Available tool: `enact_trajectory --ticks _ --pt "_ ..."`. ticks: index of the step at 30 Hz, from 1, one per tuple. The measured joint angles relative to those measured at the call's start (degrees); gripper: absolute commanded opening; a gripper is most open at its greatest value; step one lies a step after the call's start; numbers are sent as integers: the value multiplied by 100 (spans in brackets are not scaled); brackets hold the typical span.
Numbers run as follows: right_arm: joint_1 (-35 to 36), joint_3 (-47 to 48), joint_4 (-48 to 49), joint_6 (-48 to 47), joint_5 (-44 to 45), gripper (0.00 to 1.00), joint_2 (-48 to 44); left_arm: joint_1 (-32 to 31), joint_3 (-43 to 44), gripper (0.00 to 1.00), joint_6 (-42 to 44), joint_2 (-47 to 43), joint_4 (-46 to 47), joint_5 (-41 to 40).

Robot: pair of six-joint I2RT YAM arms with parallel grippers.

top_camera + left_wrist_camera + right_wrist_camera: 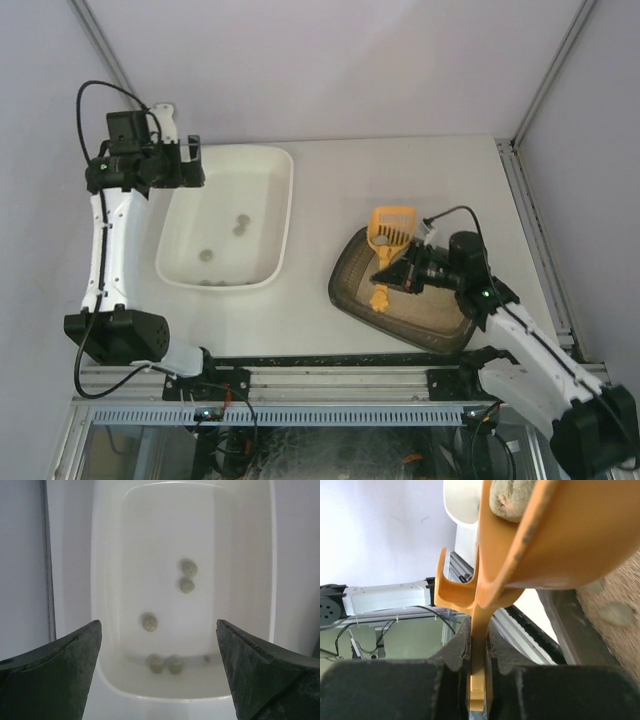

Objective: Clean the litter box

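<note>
Right hand [393,279] gripping orange scoop [390,228], litter box [341,281] partly hidden

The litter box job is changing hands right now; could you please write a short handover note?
Grippers: the left gripper is open, over the far end of the tub. The right gripper is shut on the scoop handle.
Things: the scoop is held above the litter box, with one clump in it.
Done: at least five clumps lie in the tub.
Left: tip this clump into the tub. A grey lump seems to sit in the litter, so probably scoop again.
</note>
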Motion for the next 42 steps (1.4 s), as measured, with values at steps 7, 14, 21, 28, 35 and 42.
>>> enact_trajectory --ticks 7,14,21,28,35,42 --pt "957 1985 485 -275 131 0 2527 1091 -7 100 46 96 -238 560" --pt "1821 5237 -481 -1346 566 0 5073 1727 -201 100 57 278 -402 686" --pt "2680 7934 -2494 -2487 1447 0 7044 1991 -459 100 103 291 -520 693" --pt "3246 9143 -3985 -3016 2470 0 7973 2083 -459 100 105 293 -525 699" --pt "3943 10456 -4920 -3904 4450 0 8480 2083 -599 100 105 293 -501 704" --pt "4920 10533 -5040 -5394 7049 0 8743 2083 -750 100 107 295 -485 702"
